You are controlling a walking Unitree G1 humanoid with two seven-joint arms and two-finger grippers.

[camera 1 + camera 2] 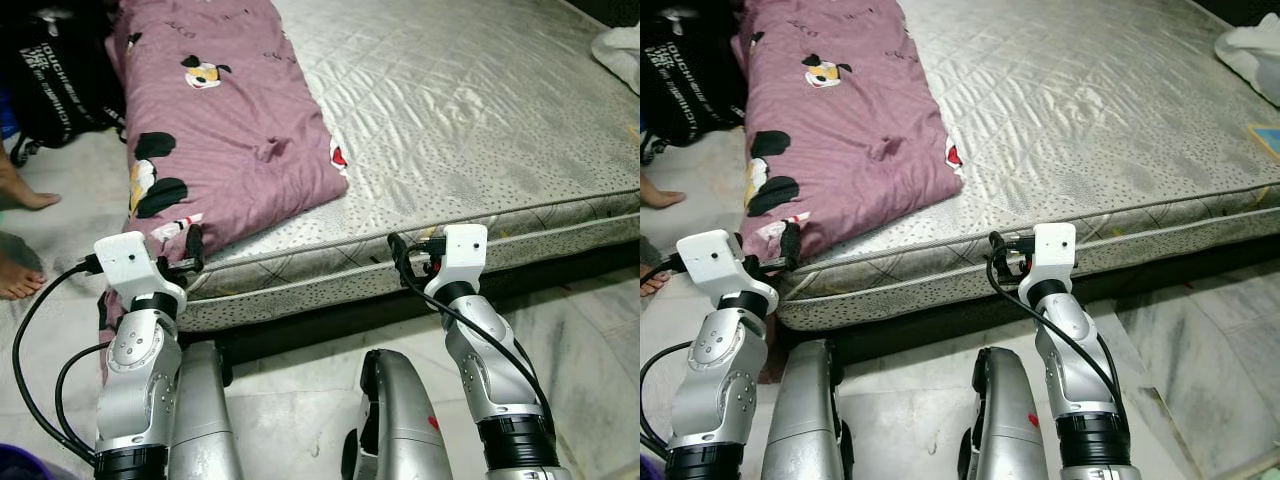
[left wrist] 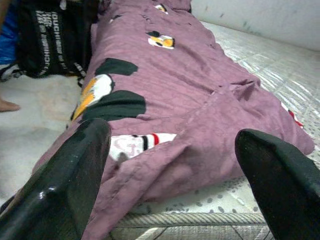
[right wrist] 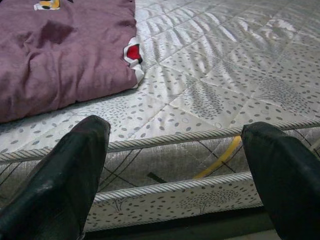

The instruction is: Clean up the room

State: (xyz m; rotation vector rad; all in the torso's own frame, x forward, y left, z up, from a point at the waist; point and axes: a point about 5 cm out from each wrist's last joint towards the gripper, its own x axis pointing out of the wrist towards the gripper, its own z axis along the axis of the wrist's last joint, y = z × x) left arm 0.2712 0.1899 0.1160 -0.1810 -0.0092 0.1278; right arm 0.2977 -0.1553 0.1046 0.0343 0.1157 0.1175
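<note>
A mauve blanket (image 1: 220,110) printed with cartoon figures lies along the left side of a grey quilted mattress (image 1: 480,120), and its near end droops over the front left corner. My left gripper (image 2: 172,135) is open right in front of that drooping end, its fingers level with the blanket's edge and holding nothing. My right gripper (image 3: 175,127) is open too, facing the mattress's piped front edge to the right of the blanket, with nothing between its fingers.
A black backpack (image 1: 55,70) rests on the floor left of the bed. A person's bare feet (image 1: 20,190) stand at the far left. A white cloth (image 1: 620,50) lies on the mattress's far right corner. Marble floor (image 1: 590,350) lies in front of the bed.
</note>
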